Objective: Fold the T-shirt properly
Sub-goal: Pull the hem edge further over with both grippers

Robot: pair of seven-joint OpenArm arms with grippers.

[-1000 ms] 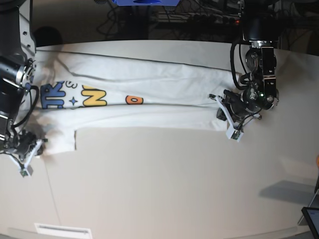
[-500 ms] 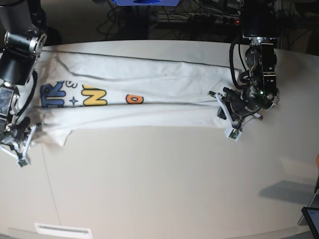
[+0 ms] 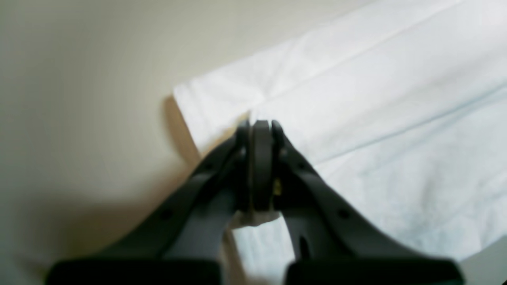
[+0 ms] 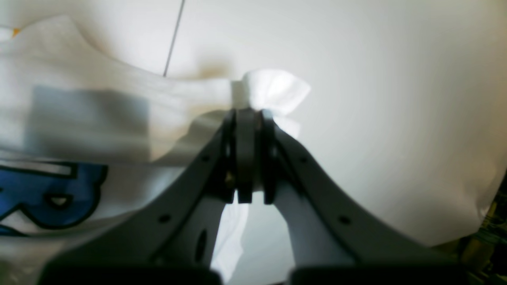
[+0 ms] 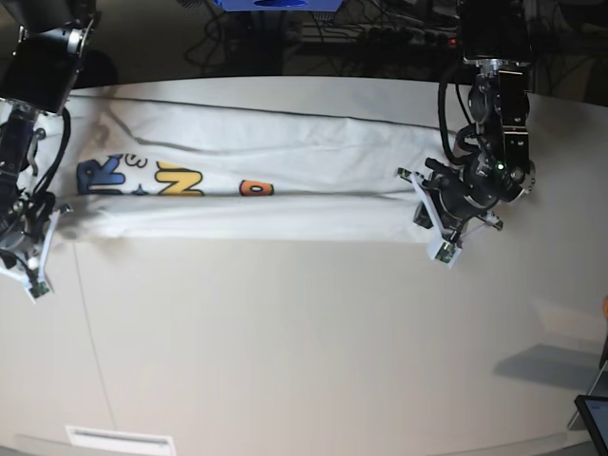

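The white T-shirt point(image 5: 285, 157) lies stretched in a long band across the far half of the table, with its blue, yellow and orange lettering point(image 5: 142, 179) facing up near the left end. My left gripper point(image 5: 419, 215), on the right in the base view, is shut on the shirt's right end. The left wrist view shows its fingertips point(image 3: 261, 130) pinching the plain white cloth point(image 3: 396, 99) near a corner. My right gripper point(image 5: 49, 225) is shut on the shirt's left end. In the right wrist view a bunched white tuft point(image 4: 273, 89) sticks out past the closed fingertips point(image 4: 247, 118), beside blue print point(image 4: 43, 190).
The beige table point(image 5: 304, 351) stretches toward the front edge. A white label strip point(image 5: 119, 440) lies at the front left. A dark screen corner point(image 5: 595, 418) shows at the front right. Cables and dark equipment point(image 5: 380, 33) stand behind the table's back edge.
My right gripper has moved toward the back, drawing the hanging left flap up, so the shirt's near edge now runs straight. My left gripper has shifted slightly back, still holding.
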